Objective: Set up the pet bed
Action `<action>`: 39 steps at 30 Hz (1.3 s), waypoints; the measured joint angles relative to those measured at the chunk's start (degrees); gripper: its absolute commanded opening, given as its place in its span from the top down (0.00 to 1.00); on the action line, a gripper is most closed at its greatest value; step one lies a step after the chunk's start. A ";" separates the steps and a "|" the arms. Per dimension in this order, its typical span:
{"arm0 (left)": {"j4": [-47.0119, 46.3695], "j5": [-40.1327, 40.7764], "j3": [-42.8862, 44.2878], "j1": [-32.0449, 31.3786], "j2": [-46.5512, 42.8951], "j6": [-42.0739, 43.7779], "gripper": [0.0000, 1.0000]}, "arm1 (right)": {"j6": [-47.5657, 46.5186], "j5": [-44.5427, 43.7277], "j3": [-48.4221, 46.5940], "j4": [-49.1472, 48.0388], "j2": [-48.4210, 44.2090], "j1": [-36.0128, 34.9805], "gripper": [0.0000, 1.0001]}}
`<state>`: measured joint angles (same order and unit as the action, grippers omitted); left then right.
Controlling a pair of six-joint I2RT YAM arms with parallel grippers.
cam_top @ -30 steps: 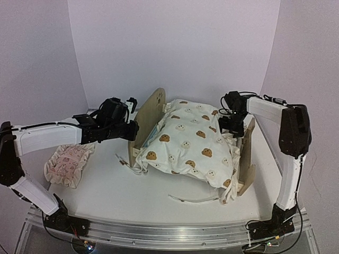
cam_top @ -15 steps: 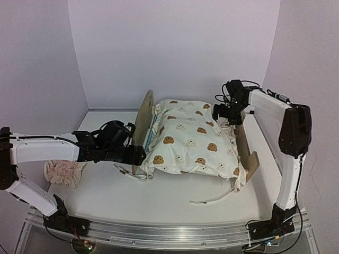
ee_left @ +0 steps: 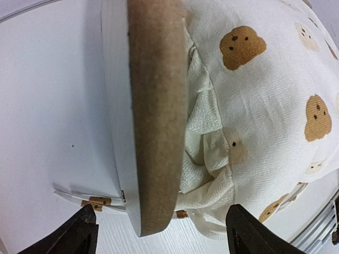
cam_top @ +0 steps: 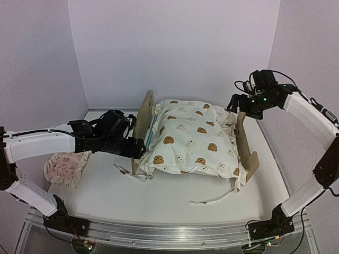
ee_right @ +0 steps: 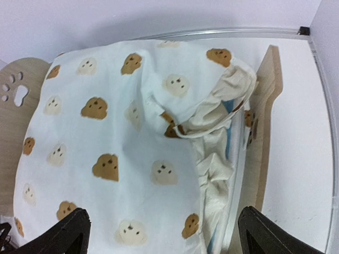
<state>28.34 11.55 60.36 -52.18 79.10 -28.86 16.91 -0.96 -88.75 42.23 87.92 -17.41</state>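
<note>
Pet bed [cam_top: 244,151]: stands mid-surface, with the quilt [cam_top: 193,140] heaped over it.
Left pincer [ee_left: 165,236]: apart, astride the headboard's [ee_left: 153,106] near end; I judge that steadies the frame.
Right pincer [ee_right: 167,235]: apart, empty, hovering above the footboard's [ee_right: 265,106] far end.

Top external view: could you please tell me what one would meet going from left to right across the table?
ruffled pillow → pet bed headboard → bear-print quilt → pet bed footboard
</note>
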 measured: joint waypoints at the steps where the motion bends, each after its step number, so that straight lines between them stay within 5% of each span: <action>1: 0.50 0.02 0.19 0.00 -0.21 0.18 0.19 | 0.19 1.31 1.92 0.36 -1.75 -0.01 0.02; 5: 2.14 0.04 0.28 0.00 -1.15 0.79 0.23 | 0.70 8.13 6.44 0.46 -6.77 -2.50 0.04; 10: 1.98 0.20 0.26 0.00 -1.74 1.73 0.36 | -1.45 12.80 6.88 -2.04 -8.77 -16.44 0.05; 19: 0.46 2.02 0.23 0.00 -1.63 2.81 0.79 | -9.96 7.89 1.99 -2.99 1.41 -39.31 0.18; 33: -1.90 2.57 -2.91 0.00 -4.25 3.37 0.72 | 2.17 -13.69 -11.96 -3.58 23.43 -47.15 0.22; 39: -2.98 2.12 -3.38 0.00 -5.57 3.37 0.72 | 6.17 -18.71 -14.07 -3.50 28.37 -48.02 0.32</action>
<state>25.36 13.67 56.99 -52.18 73.54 -25.50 23.08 -19.67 -102.81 38.73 116.29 -65.43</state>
